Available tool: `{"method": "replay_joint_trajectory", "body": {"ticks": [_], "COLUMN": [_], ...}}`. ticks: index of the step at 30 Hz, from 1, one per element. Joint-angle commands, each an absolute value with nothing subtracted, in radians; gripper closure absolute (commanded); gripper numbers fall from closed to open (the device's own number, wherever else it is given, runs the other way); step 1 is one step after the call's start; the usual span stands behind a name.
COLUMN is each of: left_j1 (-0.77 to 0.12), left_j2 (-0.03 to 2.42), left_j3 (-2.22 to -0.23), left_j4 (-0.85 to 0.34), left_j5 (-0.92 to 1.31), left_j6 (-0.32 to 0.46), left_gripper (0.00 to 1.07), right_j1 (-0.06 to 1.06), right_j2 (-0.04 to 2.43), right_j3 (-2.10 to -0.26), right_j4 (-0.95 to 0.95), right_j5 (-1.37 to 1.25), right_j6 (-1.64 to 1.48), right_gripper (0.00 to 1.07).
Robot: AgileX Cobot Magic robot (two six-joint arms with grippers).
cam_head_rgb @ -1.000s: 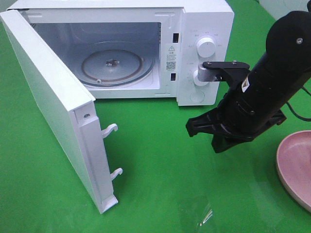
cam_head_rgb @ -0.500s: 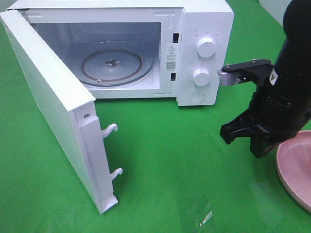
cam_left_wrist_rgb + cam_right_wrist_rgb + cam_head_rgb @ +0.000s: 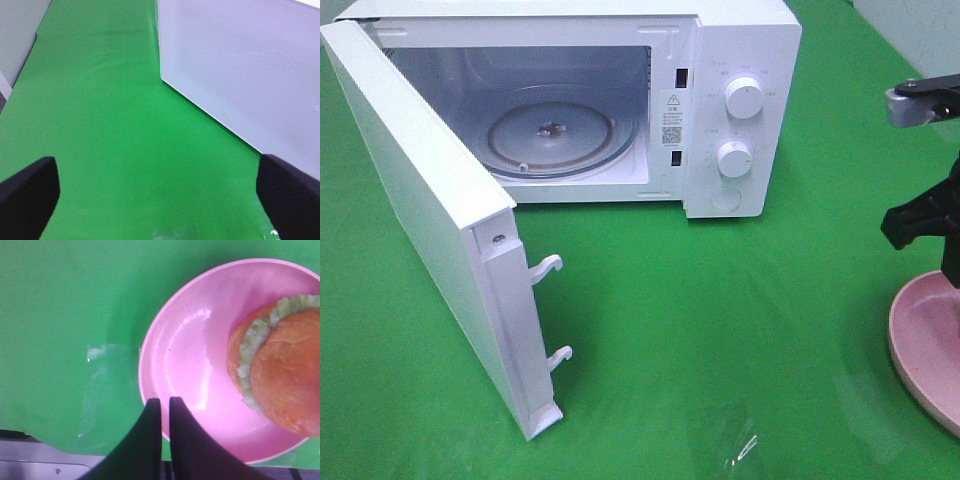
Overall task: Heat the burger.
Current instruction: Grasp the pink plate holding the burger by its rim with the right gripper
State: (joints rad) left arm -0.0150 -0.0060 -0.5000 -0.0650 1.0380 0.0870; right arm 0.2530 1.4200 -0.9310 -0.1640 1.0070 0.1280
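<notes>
Right gripper hovers over the pink plate, fingers nearly closed, empty; left fingers wide open. Pickup's on: it must spread and straddle the burger.

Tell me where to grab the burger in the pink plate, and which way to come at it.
Take the burger across the round sides of its buns, from above. It sits off-centre in the pink plate, whose raised rim would block a low sideways approach; the domed top offers nothing to pinch. The right gripper, jaws almost shut, would likely need to open wide first.
</notes>
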Motion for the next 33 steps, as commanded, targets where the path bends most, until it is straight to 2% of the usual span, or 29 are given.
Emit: {"method": "replay_joint_trajectory", "body": {"ticks": [1, 5, 6, 7, 9, 10, 11, 12, 13, 14, 15, 33], "left_j1": [-0.015, -0.015, -0.015, -0.015, -0.015, -0.015, -0.015, -0.015, -0.015, -0.015, -0.015, -0.015], "left_j2": [-0.007, -0.007, -0.007, -0.007, -0.007, -0.007, -0.007, -0.007, -0.007, -0.007, -0.007, -0.007], "left_j3": [-0.498, -0.498, -0.498, -0.498, -0.498, -0.498, -0.498, -0.498, -0.498, -0.498, -0.498, -0.498], "left_j4": [-0.070, -0.070, -0.070, -0.070, -0.070, -0.070, -0.070, -0.070, -0.070, -0.070, -0.070, -0.070], "left_j5": [1.037, 1.037, 1.037, 1.037, 1.037, 1.037, 1.037, 1.037, 1.037, 1.037, 1.037, 1.037], "left_j6": [0.087, 0.087, 0.087, 0.087, 0.087, 0.087, 0.087, 0.087, 0.087, 0.087, 0.087, 0.087], "left_gripper": [0.07, 0.07, 0.07, 0.07, 0.07, 0.07, 0.07, 0.07, 0.07, 0.07, 0.07, 0.07], "right_j1": [0.225, 0.208, 0.208, 0.208, 0.208, 0.208, 0.208, 0.208, 0.208, 0.208, 0.208, 0.208], "right_j2": [1.411, 1.411, 1.411, 1.411, 1.411, 1.411, 1.411, 1.411, 1.411, 1.411, 1.411, 1.447], "right_j3": [-0.932, -0.928, -0.918, -0.918, -0.876, -0.876, -0.854, -0.854, -0.833, -0.833, -0.811, -0.616], "right_j4": [-0.176, -0.176, -0.176, -0.176, -0.176, -0.176, -0.176, -0.176, -0.176, -0.176, -0.176, -0.201], "right_j5": [1.023, 1.019, 1.004, 1.004, 0.955, 0.955, 0.919, 0.919, 0.884, 0.884, 0.846, 0.623], "right_j6": [0.113, 0.098, 0.091, 0.091, 0.089, 0.089, 0.073, 0.073, 0.064, 0.064, 0.062, 0.064], "right_gripper": [0.97, 0.92, 0.84, 0.84, 0.54, 0.54, 0.33, 0.33, 0.16, 0.16, 0.06, 0.11]}}
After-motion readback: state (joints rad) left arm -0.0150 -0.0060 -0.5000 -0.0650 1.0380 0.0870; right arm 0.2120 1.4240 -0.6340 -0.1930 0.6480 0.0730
